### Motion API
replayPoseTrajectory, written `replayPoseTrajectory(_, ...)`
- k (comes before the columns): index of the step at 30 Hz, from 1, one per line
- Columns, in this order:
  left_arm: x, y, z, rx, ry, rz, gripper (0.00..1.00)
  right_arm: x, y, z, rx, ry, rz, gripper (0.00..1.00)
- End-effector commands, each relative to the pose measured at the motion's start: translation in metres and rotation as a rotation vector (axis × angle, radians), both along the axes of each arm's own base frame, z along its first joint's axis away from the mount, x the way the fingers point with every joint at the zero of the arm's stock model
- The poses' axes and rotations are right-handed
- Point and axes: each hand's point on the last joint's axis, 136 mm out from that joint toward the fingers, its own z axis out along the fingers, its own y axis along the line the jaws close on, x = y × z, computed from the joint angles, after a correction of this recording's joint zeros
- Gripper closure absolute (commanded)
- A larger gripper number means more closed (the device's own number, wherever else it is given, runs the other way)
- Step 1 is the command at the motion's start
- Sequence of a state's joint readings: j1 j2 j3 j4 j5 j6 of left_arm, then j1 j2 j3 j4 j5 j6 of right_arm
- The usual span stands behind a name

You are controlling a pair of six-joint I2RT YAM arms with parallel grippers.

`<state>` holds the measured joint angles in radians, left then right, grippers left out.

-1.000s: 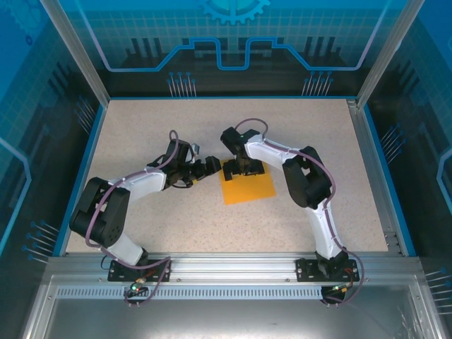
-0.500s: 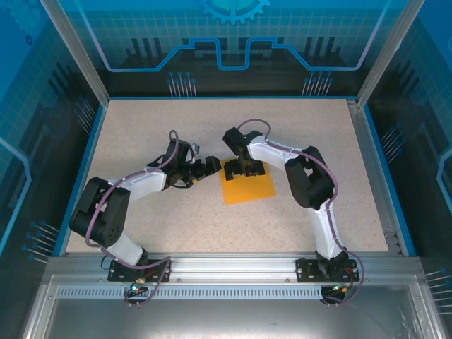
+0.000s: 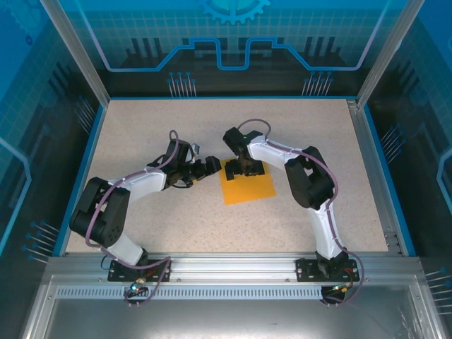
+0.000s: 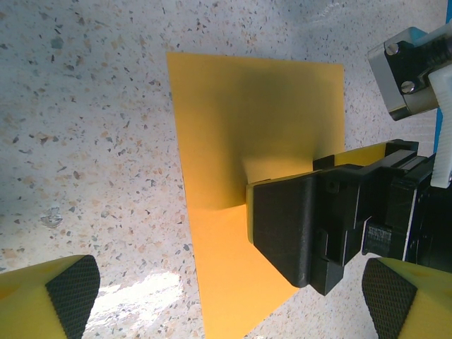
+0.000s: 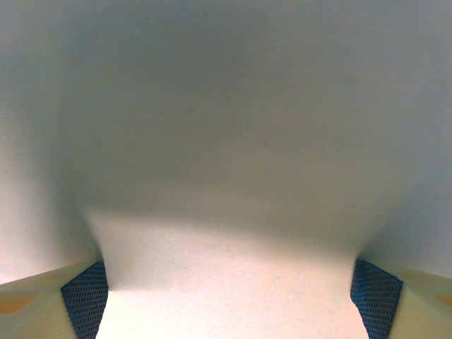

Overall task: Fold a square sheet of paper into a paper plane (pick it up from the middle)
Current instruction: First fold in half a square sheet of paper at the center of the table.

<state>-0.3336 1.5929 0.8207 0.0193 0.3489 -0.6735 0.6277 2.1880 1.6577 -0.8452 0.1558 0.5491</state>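
**Right gripper down on the sheet, little changed**

The table (image 3: 141, 127) leaves wide room around both arms, out to its blue rim (image 3: 226, 97). Since a second ago the right arm's elbow has eased slightly rightward. The left arm and the sheet have stayed put. The sheet (image 3: 248, 188) lies flat under the right gripper (image 3: 244, 169), whose jaws stand wide with their tips on the paper's far half. The left gripper (image 3: 214, 167), jaws wide and empty, sits just beside the sheet's left edge.

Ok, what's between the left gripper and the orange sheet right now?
Just bare speckled table between the left gripper and the square sheet of paper; the left wrist view shows it.
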Motion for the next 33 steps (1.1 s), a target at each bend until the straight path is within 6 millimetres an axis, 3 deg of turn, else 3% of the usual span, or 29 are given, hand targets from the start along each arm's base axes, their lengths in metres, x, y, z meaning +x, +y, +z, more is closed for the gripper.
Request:
replayPoseTrajectory(1,-0.002,0.0,-0.002,-0.001,0.015,-0.022,0.01,-0.032,-0.014,-0.04,-0.068,0.154,-0.012,0.09)
replayPoseTrajectory(12,-0.003,0.0,-0.003,0.002,0.017,-0.026,0.01,-0.03,-0.013,-0.04,-0.093,0.147,-0.008,0.18)
replayPoseTrajectory(19,-0.003,0.0,-0.005,0.004,0.021,-0.027,0.01,-0.028,-0.008,-0.034,-0.069,0.14,-0.001,0.16)
replayPoseTrajectory(24,-0.002,-0.001,-0.001,-0.001,0.015,-0.031,0.01,-0.021,0.002,-0.021,-0.009,0.117,-0.003,0.16)
replayPoseTrajectory(30,-0.003,0.001,-0.002,0.009,0.016,-0.03,0.01,-0.003,0.012,0.014,0.032,0.041,0.004,0.08)
replayPoseTrajectory(33,-0.004,0.001,-0.002,0.008,0.018,-0.03,0.01,0.004,0.013,0.021,0.019,0.02,0.006,0.04)
